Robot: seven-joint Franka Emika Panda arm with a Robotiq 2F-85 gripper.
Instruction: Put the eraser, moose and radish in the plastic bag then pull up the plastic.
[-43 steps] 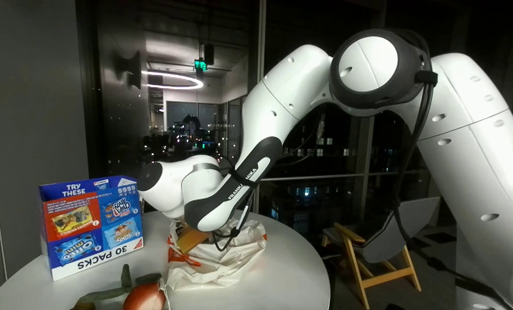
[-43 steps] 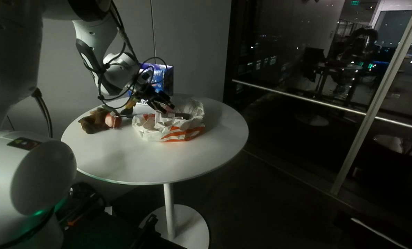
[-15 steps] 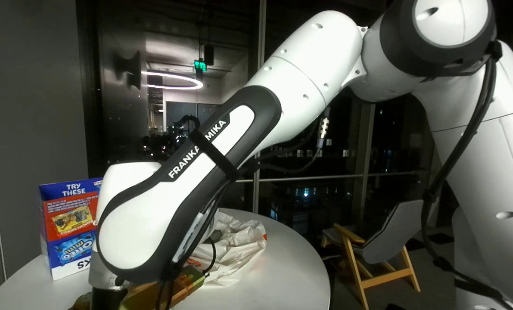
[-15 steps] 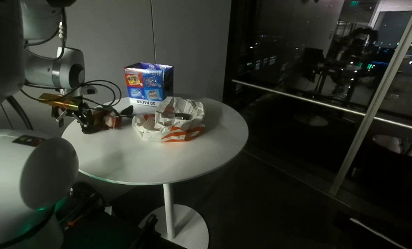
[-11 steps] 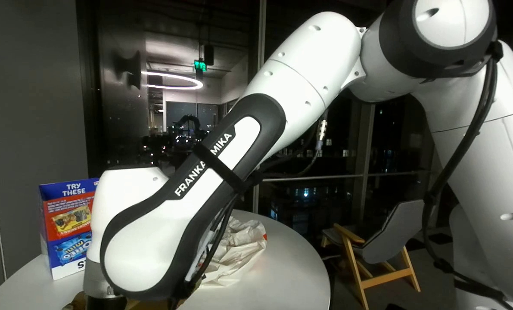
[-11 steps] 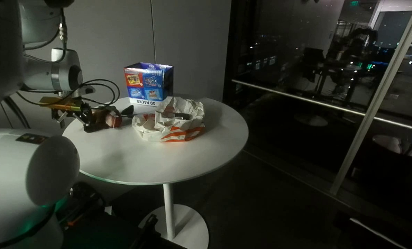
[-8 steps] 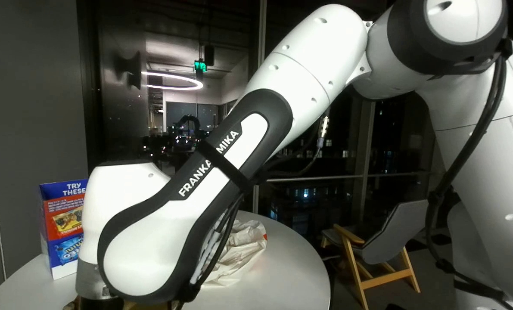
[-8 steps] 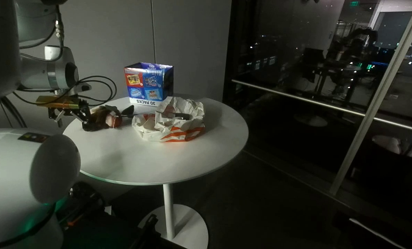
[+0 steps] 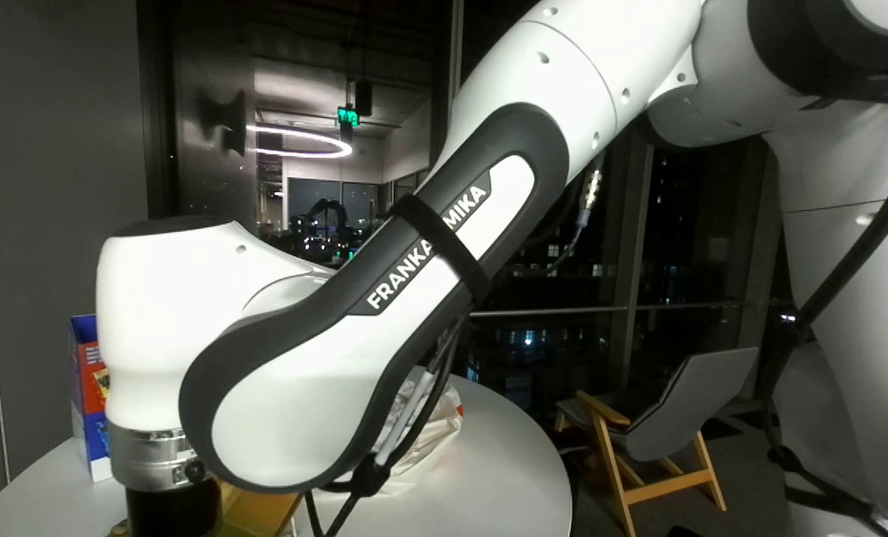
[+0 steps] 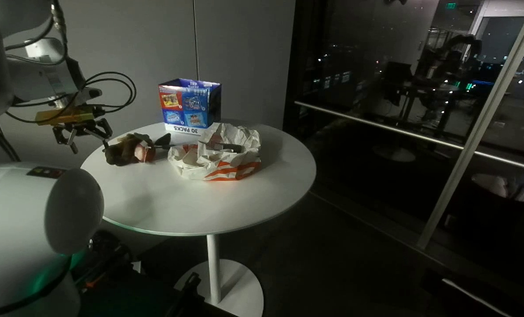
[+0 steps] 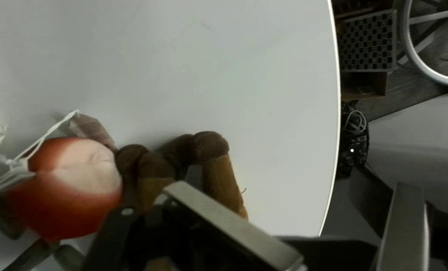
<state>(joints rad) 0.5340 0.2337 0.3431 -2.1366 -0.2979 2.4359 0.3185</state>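
The gripper (image 10: 90,148), spread wide and empty, has swung from the plastic bag (image 10: 213,165), with what may be the eraser (image 10: 231,147) inside, to near the moose (image 10: 122,152) and radish (image 11: 69,190), lying side by side on the worktop (image 10: 191,204), likely next for bagging.

a round white table (image 10: 191,207) on a single central leg; on it, in an exterior view, a blue printed box (image 10: 187,112) stands near the far edge, its lettering upside down; in front of the box sits a crumpled white plastic bag (image 10: 213,162) with orange-red stripes; to the bag's left lies a red radish (image 10: 145,153) with a paler end, and just beside it, nearer the table's left edge, a brown plush moose (image 10: 120,152).
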